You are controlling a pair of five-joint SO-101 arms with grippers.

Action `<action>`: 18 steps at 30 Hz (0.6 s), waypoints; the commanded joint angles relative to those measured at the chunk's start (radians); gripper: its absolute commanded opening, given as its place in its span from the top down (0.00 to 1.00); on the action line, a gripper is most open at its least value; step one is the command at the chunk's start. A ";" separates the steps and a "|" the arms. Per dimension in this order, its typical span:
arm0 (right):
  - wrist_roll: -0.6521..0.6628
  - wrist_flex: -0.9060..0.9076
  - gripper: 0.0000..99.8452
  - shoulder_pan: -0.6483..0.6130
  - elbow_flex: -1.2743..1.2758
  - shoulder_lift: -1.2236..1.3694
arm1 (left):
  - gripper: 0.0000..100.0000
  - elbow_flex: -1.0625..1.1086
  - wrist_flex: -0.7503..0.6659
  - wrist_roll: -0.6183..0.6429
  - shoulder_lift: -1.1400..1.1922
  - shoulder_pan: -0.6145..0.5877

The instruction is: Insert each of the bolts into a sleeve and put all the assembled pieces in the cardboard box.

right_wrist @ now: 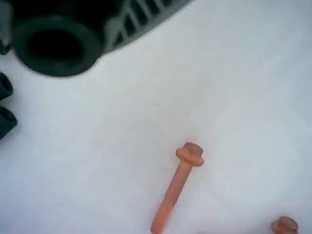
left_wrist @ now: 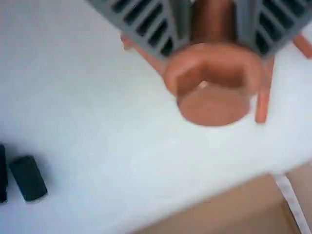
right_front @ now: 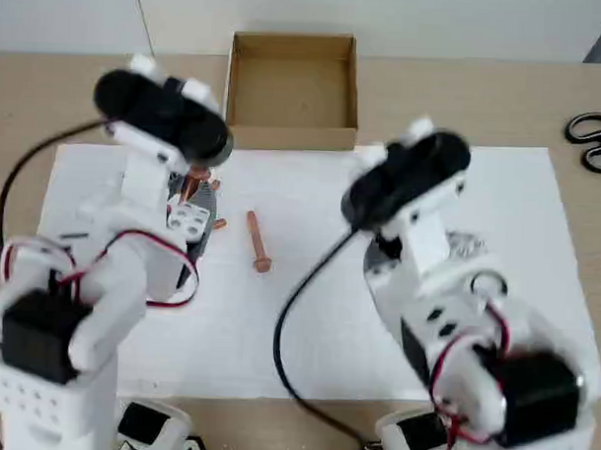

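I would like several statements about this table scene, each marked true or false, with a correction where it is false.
1. The cardboard box is empty. True.
2. The right gripper holds a black sleeve. True.
3. The left gripper holds a sleeve too. False: it is shut on an orange bolt.
4. A loose bolt lies on the white paper. True.
5. The scissors lie in the box. False: they lie on the bare table, off the paper.

Light: bright, even, diffuse from overhead.
You see only faint, soft shadows on the white sheet; it reads almost washed out in both wrist views, with no hard glare.
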 commanded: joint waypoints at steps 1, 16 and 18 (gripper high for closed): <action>-0.012 -0.134 1.00 -0.012 0.201 -0.120 | 0.99 0.174 -0.222 0.020 -0.123 0.003; -0.219 -0.680 1.00 -0.015 1.057 -0.688 | 0.99 0.647 -0.845 0.399 -0.307 0.009; -0.218 -0.733 1.00 -0.031 1.123 -0.727 | 0.99 0.682 -0.910 0.428 -0.307 0.017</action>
